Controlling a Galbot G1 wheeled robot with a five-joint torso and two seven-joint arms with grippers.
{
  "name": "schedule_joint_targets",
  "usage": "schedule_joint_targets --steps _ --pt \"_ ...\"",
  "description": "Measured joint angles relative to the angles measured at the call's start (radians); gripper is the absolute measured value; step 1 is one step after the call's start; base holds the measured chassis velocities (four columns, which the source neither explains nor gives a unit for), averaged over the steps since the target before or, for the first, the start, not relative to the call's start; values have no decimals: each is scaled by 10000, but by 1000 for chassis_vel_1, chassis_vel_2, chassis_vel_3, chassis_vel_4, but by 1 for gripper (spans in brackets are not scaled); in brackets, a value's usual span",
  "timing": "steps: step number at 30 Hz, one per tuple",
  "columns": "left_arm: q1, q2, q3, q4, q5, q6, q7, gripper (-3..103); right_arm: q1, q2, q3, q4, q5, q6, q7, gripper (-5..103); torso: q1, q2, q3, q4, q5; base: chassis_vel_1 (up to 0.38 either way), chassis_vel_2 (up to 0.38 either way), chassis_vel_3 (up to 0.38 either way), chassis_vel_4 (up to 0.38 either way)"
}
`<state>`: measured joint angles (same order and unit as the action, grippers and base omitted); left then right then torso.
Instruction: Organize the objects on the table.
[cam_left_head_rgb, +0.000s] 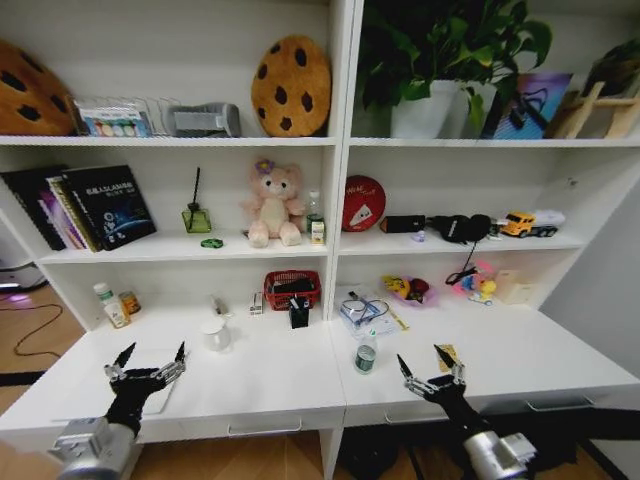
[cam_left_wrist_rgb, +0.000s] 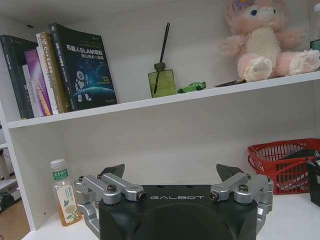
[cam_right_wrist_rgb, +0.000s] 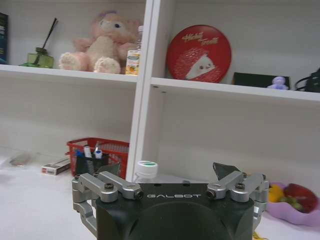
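Note:
My left gripper (cam_left_head_rgb: 148, 362) (cam_left_wrist_rgb: 172, 172) hovers open over the table's (cam_left_head_rgb: 270, 380) front left, above a flat pale slab that looks like the laptop (cam_left_head_rgb: 160, 398). My right gripper (cam_left_head_rgb: 430, 368) (cam_right_wrist_rgb: 167, 170) is open over the front right. A short clear bottle (cam_left_head_rgb: 366, 352) (cam_right_wrist_rgb: 146, 169) stands just beyond it and to its left. A small yellow packet (cam_left_head_rgb: 447, 354) lies by its fingertips. A yellow pen (cam_left_head_rgb: 397, 319) lies farther back. A small green item (cam_left_head_rgb: 211, 243) (cam_left_wrist_rgb: 192, 87) rests on the shelf above.
A white mug (cam_left_head_rgb: 216, 333), a black pen holder (cam_left_head_rgb: 299, 312) (cam_right_wrist_rgb: 90, 160) and a red mesh basket (cam_left_head_rgb: 291, 288) (cam_left_wrist_rgb: 282, 160) stand mid-table at the back. A drink bottle (cam_left_head_rgb: 110, 305) (cam_left_wrist_rgb: 62, 192) stands back left. Cables on papers (cam_left_head_rgb: 360, 310) and a pink bowl (cam_left_head_rgb: 410, 290) sit back right.

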<state>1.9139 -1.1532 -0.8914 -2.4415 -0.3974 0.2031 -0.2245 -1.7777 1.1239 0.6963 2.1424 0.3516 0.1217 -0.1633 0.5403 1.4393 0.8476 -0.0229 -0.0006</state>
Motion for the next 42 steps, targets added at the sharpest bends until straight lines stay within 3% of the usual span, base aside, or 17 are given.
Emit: schedule_joint_targets --steps 12,19,24,26,27,29,30,32,33,35,40,42 --pt "0 0 2 1 0 0 2 100 2946 -1128 -2224 -1919 1402 -1129 596 100 1 -1 1 -1 6 3 5 -4 -2" --pt "0 0 3 1 0 0 2 100 4048 -1187 -3177 -2894 1357 -1581 235 101 1 -1 1 0 6 0 0 0 0" --pt "0 -1 3 1 1 0 1 100 4081 -1206 -3297 -3033 1310 -1558 278 86 0 -1 1 -3 5 0 0 0 0" --pt "0 0 3 0 0 0 1 100 4027 -1210 -3310 -3060 1266 -1437 335 75 0 -1 0 -3 6 0 0 0 0" --pt "0 0 3 0 0 0 1 100 4027 -1210 -3310 -3060 1266 -1437 335 75 0 -1 0 -3 6 0 0 0 0" --pt "0 -1 3 1 1 0 1 100 3924 -1182 -3303 -3047 1223 -1357 454 64 -1 -1 0 -3 6 0 0 0 0" --pt "0 -1 3 1 1 0 1 100 3924 -1182 -3303 -3047 1223 -1357 454 64 -1 -1 0 -3 6 0 0 0 0" --pt "0 -1 3 1 0 0 1 100 3837 -1172 -3268 -2976 1194 -1305 525 53 -1 -1 0 -3 6 0 0 0 0" --pt "0 -1 3 1 0 0 1 100 3837 -1172 -3268 -2976 1194 -1305 525 53 -1 -1 0 -3 6 0 0 0 0" --pt "0 -1 2 0 0 0 1 100 3675 -1147 -3113 -2861 1181 -1249 591 42 -1 -1 0 -2 6 0 0 0 0" --pt "0 0 3 1 0 0 1 100 3371 -1109 -2819 -2705 1156 -1111 597 33 -1 -1 0 -2 7 0 0 0 0" --pt "0 -1 2 0 0 0 1 100 2401 -1187 -2005 -1865 1295 -940 343 27 0 -1 0 3 7 0 0 0 0"
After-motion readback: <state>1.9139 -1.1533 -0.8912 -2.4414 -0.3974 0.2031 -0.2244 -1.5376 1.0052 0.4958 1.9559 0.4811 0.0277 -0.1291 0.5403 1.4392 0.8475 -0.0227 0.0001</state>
